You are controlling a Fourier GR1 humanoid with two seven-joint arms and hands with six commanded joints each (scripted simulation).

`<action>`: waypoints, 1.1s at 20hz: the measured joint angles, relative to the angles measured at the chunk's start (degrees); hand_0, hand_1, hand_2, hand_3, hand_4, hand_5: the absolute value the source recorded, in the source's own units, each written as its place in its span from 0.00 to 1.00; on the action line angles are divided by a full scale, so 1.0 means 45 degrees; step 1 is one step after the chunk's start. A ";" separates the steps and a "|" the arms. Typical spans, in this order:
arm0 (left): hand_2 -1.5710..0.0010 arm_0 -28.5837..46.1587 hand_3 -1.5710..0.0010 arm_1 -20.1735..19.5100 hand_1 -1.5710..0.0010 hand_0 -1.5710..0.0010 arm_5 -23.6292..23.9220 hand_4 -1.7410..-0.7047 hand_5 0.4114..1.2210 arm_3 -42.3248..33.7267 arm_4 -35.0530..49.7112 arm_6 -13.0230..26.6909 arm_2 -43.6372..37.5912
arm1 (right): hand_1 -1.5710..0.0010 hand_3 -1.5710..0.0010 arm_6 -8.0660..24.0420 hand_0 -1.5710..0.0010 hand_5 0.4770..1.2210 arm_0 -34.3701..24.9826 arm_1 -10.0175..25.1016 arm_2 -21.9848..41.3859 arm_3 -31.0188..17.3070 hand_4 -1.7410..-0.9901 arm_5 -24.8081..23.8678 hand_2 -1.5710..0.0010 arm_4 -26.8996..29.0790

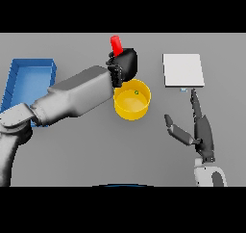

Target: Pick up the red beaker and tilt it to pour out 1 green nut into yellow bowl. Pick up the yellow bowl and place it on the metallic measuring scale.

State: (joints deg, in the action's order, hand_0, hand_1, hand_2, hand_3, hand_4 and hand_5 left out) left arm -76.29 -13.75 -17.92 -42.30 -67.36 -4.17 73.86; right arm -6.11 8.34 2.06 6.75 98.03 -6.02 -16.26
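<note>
One green nut (137, 92) already sits in the yellow bowl (131, 101), so the pour looks done, or close to it. Left hand (124, 63) is curled tight round the red beaker (116, 44); only the beaker's upper part pokes out above the fingers, leaning a bit away from the bowl. Can't tell if more nuts are inside. Just below the hand, nearly under its heel, is the bowl, rim up, nut lying near the far inside wall.

Handling, as I judge it: the beaker seems stiff, light and smooth-sided, so a full wrap approx. mid-body, as now, suits it; a slack grip could let it twist. The bowl looks rigid, thin-walled and light, w/ a wide open top. Best hold is prob. a pinch over the rim, thumb inside and fingers outside, or a cup round the wall. Keep it level or the nut rolls, maybe hops out.

Further out, past the bowl on the other side from the left hand, lies the scale (183, 70), a flat pale square plate, low and bare on top. Right hand (201, 128) hovers above the table just short of it, fingers straight, thumb spread, holding nothing. Beyond the left forearm is a blue tray (14, 87).
</note>
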 measured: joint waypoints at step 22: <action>0.00 -0.1524 0.09 -0.4414 0.00 0.00 0.3060 0.00 1.00 0.4627 0.9405 0.2147 -0.8961 | 1.00 1.00 -0.0313 1.00 0.15 -0.0751 0.0199 -0.0374 -0.0708 0.69 0.0668 1.00 0.1059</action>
State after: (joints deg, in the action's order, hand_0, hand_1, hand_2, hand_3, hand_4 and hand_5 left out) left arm -83.15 -33.61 -4.15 -21.48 -25.04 5.49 33.54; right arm -7.52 4.96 2.96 5.07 94.85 -3.01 -11.50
